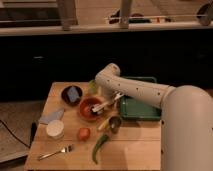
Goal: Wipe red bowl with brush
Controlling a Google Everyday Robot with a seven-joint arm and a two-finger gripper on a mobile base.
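The red bowl (pixel 90 108) sits on the wooden table (pixel 135 150), just right of the dark bowl (pixel 72 94). My gripper (pixel 112 101) hangs at the red bowl's right rim, below the bent white arm (pixel 135 89). It is shut on the brush (pixel 101 107). The brush's pale handle slants down to the left from the fingers, and its dark head rests inside the red bowl.
A green tray (pixel 136 106) lies right of the gripper. A metal cup (pixel 115 123), a yellow piece (pixel 103 124), a green pepper (pixel 99 143), a small orange-red ball (pixel 84 133), a white cup (pixel 55 129), a grey cloth (pixel 51 116) and a fork (pixel 54 152) lie in front.
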